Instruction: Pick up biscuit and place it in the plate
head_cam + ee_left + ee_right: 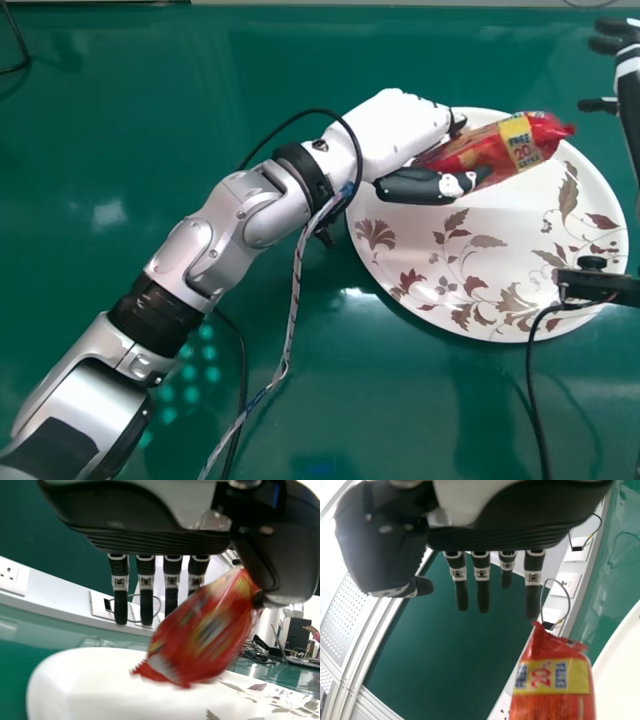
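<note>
Fingers open, the left hand (395, 135) lets the biscuit drop over the far part of the plate (590, 195), likely so it lands there; beyond the right edge, the right hand (630, 65), fingers spread, leaves room

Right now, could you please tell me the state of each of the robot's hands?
Left hand: open, releasing the shiny red plastic biscuit packet above the white leaf-patterned plate.
Right hand: open, fingers straight, holding nothing.
</note>
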`<state>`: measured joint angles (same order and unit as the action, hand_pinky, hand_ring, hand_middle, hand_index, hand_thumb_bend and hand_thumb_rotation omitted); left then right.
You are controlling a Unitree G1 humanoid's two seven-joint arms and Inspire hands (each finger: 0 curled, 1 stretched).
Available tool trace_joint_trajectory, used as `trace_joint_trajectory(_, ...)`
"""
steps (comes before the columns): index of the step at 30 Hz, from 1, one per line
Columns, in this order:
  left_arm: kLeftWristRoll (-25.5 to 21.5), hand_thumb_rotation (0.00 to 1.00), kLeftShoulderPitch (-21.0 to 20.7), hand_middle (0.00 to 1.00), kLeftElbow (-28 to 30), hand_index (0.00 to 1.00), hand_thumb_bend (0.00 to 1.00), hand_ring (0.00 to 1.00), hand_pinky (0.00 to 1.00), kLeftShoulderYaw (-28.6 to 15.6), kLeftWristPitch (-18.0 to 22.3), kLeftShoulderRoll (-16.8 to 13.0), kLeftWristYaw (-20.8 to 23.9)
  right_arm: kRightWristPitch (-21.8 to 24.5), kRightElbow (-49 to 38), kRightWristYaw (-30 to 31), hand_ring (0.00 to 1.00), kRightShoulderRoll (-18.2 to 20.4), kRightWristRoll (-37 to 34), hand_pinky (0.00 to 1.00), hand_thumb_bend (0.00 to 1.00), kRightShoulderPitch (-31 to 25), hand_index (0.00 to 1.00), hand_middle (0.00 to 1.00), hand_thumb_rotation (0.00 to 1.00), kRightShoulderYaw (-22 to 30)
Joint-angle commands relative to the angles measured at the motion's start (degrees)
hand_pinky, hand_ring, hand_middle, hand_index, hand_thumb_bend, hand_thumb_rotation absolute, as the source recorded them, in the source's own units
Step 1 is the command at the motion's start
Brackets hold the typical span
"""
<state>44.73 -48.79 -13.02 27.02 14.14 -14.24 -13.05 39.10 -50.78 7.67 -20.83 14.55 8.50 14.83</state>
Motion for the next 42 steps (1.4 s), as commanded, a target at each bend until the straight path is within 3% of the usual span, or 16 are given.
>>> trace_joint_trajectory(1,0.63,0.55,-0.06,0.89,2.14,0.89,0.70,0.87,0.74,0.42,0.08,-0.11,-0.04,-1.12,-0.21,0.10,0.78,-0.23,0.06,0.65,0.28,-0.59,0.86,0.84,0.46,0.05)
trace_joint_trajectory(5,0.40,0.71,0.40,0.98,3.17,0.99,0.82,0.98,0.83,0.28,-0.49,-0.20,-0.45,-0.95,-0.21,-0.08,0.79,0.05,0.09,0.66,0.29,-0.55,0.85,0.84,0.47,0.16)
trace_joint_trajectory(8,0.14,0.76,0.58,1.00,3.78,1.00,0.86,1.00,0.88,0.18,-0.74,-0.35,-0.94,-0.33,-0.32,-0.19,0.80,0.39,-0.05,0.67,0.31,-0.43,0.86,0.85,0.50,0.32)
trace_joint_trajectory(20,-1.69,0.79,1.78,0.99,7.44,1.00,0.84,0.97,0.86,-2.04,-0.39,-2.90,-0.97,1.16,-0.71,-0.57,0.82,1.52,-0.18,0.69,0.31,0.31,0.87,0.88,0.45,0.39)
trace_joint_trajectory(25,-4.51,0.70,4.05,0.90,9.36,0.90,0.80,0.89,0.76,-5.94,1.89,-4.56,2.54,0.80,-0.75,-0.34,0.84,1.73,-0.66,0.72,0.30,0.32,0.88,0.89,0.43,0.80)
trace_joint_trajectory(27,-7.67,0.67,5.64,0.85,9.36,0.86,0.77,0.83,0.70,-8.56,3.96,-4.90,4.74,0.49,-0.82,-0.37,0.82,1.13,0.04,0.70,0.28,-0.09,0.87,0.87,0.41,0.79)
trace_joint_trajectory(29,-11.96,0.58,7.07,0.81,8.84,0.83,0.72,0.79,0.64,-11.21,5.89,-5.59,5.11,1.73,-1.56,-0.50,0.81,0.76,1.17,0.70,0.29,-0.40,0.87,0.86,0.45,0.56)
trace_joint_trajectory(33,-18.83,0.61,10.45,0.79,8.55,0.81,0.69,0.75,0.60,-16.66,6.76,-6.99,5.32,2.52,-2.49,-0.37,0.83,0.89,1.94,0.73,0.31,-1.31,0.88,0.88,0.50,0.93)
trace_joint_trajectory(38,-28.07,0.31,14.20,0.75,8.58,0.76,0.55,0.70,0.58,-22.41,8.82,-7.66,4.85,2.93,-2.96,-0.55,0.84,1.42,2.36,0.73,0.32,-1.86,0.89,0.89,0.52,1.14)
trace_joint_trajectory(40,-31.10,0.24,15.74,0.74,9.52,0.75,0.55,0.70,0.58,-24.10,7.58,-7.16,4.45,2.91,-3.06,-0.52,0.83,1.50,2.39,0.71,0.33,-2.01,0.89,0.89,0.52,1.21)
trace_joint_trajectory(42,-37.37,0.23,17.17,0.75,10.84,0.76,0.55,0.72,0.63,-25.66,5.10,-6.41,1.65,2.62,-3.07,-0.32,0.83,1.88,1.72,0.71,0.32,-2.04,0.90,0.90,0.49,1.59)
